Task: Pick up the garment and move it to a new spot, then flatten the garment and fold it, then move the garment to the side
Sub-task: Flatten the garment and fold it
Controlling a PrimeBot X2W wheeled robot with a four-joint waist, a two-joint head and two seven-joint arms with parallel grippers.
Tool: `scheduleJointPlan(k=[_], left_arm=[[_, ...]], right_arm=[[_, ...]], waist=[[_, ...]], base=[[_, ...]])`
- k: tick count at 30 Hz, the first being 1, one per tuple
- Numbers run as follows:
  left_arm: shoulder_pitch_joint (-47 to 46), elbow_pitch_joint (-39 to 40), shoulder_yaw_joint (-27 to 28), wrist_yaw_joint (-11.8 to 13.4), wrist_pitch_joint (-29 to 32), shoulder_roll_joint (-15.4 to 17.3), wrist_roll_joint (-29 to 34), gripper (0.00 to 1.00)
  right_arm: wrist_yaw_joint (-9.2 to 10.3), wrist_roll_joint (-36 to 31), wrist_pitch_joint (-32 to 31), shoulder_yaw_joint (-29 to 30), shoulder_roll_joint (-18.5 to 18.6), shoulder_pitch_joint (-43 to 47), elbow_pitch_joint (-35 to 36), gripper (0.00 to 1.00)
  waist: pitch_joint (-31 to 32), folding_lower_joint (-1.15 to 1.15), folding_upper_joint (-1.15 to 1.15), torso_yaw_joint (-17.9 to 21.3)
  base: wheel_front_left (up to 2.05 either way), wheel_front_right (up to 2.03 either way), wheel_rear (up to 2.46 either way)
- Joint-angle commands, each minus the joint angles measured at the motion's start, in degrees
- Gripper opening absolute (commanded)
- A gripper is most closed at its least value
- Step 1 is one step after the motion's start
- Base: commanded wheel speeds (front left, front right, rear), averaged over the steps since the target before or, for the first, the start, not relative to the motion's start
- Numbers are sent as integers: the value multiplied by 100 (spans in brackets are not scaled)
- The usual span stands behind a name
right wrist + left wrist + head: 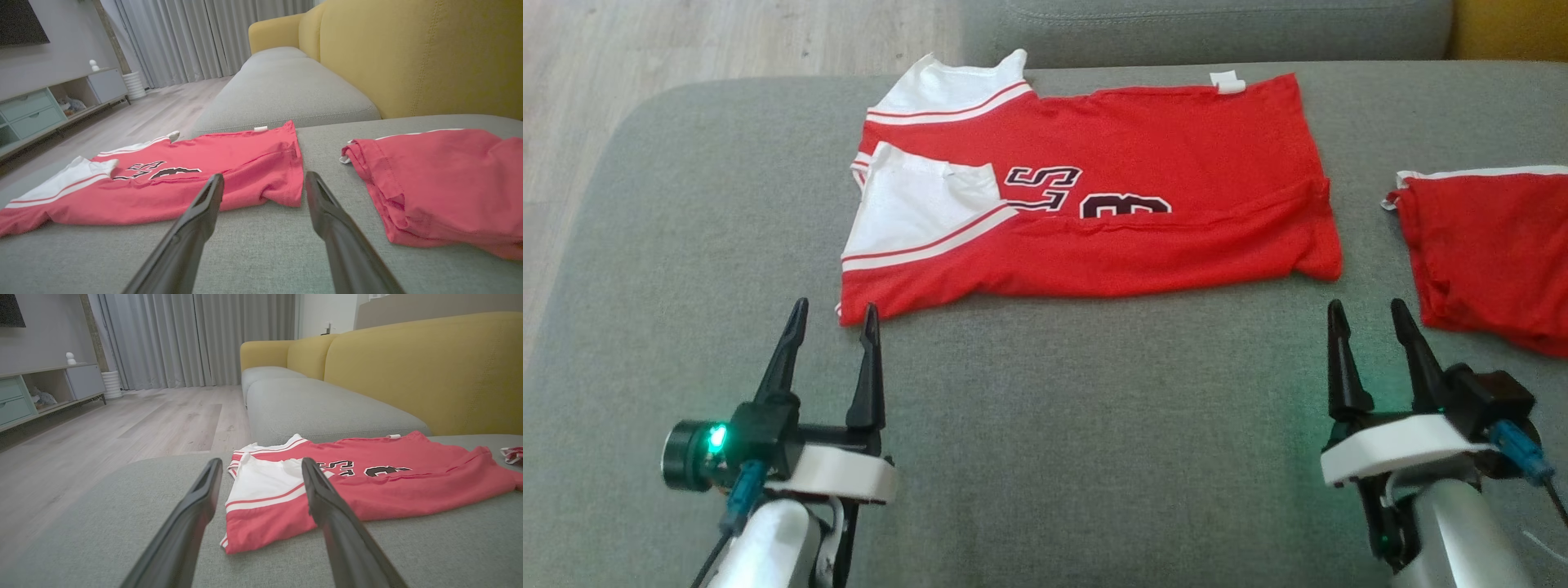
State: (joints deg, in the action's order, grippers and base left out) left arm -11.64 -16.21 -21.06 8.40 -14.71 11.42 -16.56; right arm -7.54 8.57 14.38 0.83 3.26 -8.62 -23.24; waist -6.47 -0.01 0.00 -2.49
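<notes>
The garment (1143, 188), a red jersey with white sleeves, is spread flat on the grey sofa cushion (1045, 457), towards its far edge and about the middle in the head view. Its near long edge is folded over onto the front, so that the dark lettering is partly covered. The 2 white sleeves, each edged with red stripes, are laid at the left end, and a small white tag (1227, 82) is seen on the far edge.

The left pincer (837, 305) is held released, its 2 dark fingers spread wide, with nothing between them. It is placed just beside the near left corner of the garment; whether that corner is touched cannot be told. The right pincer (1365, 303) is likewise released and empty, and is positioned near the garment's right end, a little apart from it.

A second red garment (1494, 253), bunched and trimmed in white, is laid on the same cushion to the right, apart from the jersey. In the wrist views, a yellow backrest (429, 367), a pale wooden floor (122, 424) and grey curtains (184, 339) are seen beyond.
</notes>
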Motion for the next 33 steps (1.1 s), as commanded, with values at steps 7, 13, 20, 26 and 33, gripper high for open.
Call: scheduleJointPlan(k=[7, 13, 20, 26, 33], left_arm=[[-380, -107, 473, -318, -29, -26, 303, 100], [-913, -1193, 526, -450, -6, 10, 273, 100], [-1602, -2330, 592, -490, 125, 108, 221, 100], [-2013, -3219, 564, -350, 333, 251, 310, 100], [-2248, -3910, 446, -562, 641, 171, 238, 0]], right_arm=[[5, 211, 62, -386, -36, -252, 420, 100], [5, 229, 62, -457, -37, -376, 518, 100], [5, 235, 62, -440, -37, -437, 554, 100], [5, 288, 62, -480, -37, -516, 605, 100], [5, 320, 62, -491, -38, -521, 597, 100]], waist=[[-109, 1, 0, 175], [-457, 1, 0, 340], [-830, 1, 0, 516], [-1020, 1, 0, 640], [-1023, 1, 0, 644]], base=[[0, 0, 0], [0, 0, 0], [0, 0, 0], [0, 0, 0], [0, 0, 0]])
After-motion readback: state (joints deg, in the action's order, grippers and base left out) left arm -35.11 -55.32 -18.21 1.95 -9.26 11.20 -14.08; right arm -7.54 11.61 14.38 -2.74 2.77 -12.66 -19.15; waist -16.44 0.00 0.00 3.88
